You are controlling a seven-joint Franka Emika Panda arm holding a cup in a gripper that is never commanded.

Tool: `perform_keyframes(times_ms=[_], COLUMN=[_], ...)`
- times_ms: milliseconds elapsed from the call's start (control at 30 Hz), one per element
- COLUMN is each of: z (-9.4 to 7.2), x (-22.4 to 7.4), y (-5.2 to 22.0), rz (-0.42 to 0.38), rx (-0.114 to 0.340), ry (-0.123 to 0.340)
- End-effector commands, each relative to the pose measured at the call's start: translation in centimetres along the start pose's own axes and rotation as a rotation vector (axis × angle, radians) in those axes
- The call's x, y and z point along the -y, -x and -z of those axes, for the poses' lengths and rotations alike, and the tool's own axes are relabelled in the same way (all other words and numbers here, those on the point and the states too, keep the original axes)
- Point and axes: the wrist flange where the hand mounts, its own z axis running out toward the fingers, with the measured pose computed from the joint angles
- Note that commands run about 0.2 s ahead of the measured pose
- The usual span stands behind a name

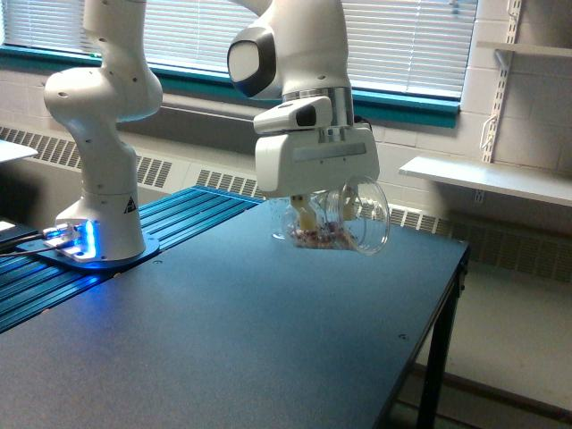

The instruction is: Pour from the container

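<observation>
So the Panda arm's gripper (310,213) is hanging a little way above the dark blue table (268,340), pointing nearly sideways, and its fingers (307,217) are clamped on the clear plastic cup (344,219), which is tipped well over onto its side. The cup's wide open mouth sits out past the fingers toward the exterior view's right, and the narrower bottom end pokes out the other side of them, toward the exterior view's left. You can only see the fingers through the plastic, so they look a bit smeared, but they're closed in narrow on the cup wall. The small brownish-purple bits (317,238) are piled just below the fingers, lying along the lowest side of the cup, still inside it. The cup isn't touching the table; it's held clear above it. Off to the exterior view's left, well away from the fingers, the robot base (94,234) glows blue on the ribbed rails (179,219).
</observation>
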Motion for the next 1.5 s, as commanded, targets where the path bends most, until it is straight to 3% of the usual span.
perform_keyframes(times_ms=[33, 200, 400, 567, 833, 1167, 1500], z=[-0.4, -0.5, -0.4, 2.0, 6.3, 10.7, 13.7], x=[4.9, 6.7, 8.8, 11.2, 13.6, 13.5, 11.7], y=[5.6, 9.6, 16.9, 23.4, 33.8, 39.8, 44.6], rz=[0.093, 0.128, 0.212, 0.257, 0.371, 0.392, 0.398], rx=[0.052, 0.101, 0.163, 0.231, 0.281, 0.309, 0.363], ry=[-0.015, -0.032, -0.054, -0.098, -0.147, -0.187, -0.17])
